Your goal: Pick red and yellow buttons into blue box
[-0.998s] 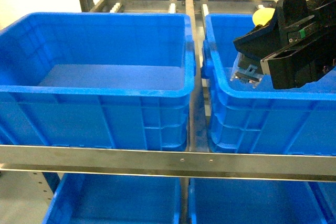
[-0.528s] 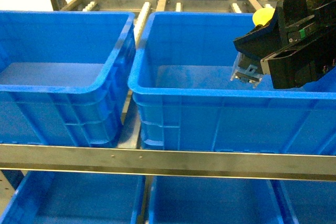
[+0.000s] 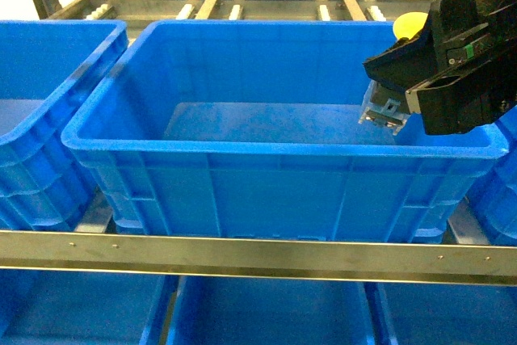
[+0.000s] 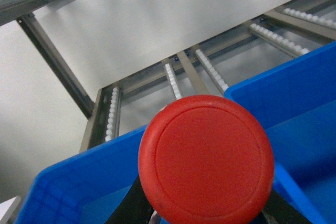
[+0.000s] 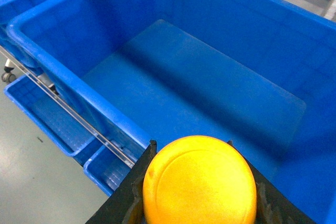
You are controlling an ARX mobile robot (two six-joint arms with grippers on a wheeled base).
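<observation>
Since half a second ago the head view has slid sideways: the large deep blue plastic crate [image 3: 279, 155] with the thick rolled rim, then at right of frame, now sits at centre on the metal roller rack [image 3: 258, 250], while the neighbouring blue crate [image 3: 48, 111] has retreated to the left edge. The right arm has kept its place in that view.

That crate's long axis runs left to right across the head view, its mouth facing up. More blue bins [image 3: 266, 313] stand on the shelf below.

The black right gripper [image 3: 396, 86] hangs over the crate's right end, above the rim, clamped on the yellow mushroom-capped push-button switch [image 3: 406, 26]. Its silver-and-black base [image 3: 381, 109] points down and to the left into the crate, its cap up and away. The right wrist view shows the yellow cap face-on between the black fingers [image 5: 131, 192], with the crate floor beneath.

Only the left wrist view shows the red mushroom-capped push-button switch [image 4: 206, 162], its cap filling the frame above crate rims and white rollers [image 4: 210, 69]. Dark fingers flank it at the bottom edge, so the left gripper has hold of it; the head view shows none of this.
</observation>
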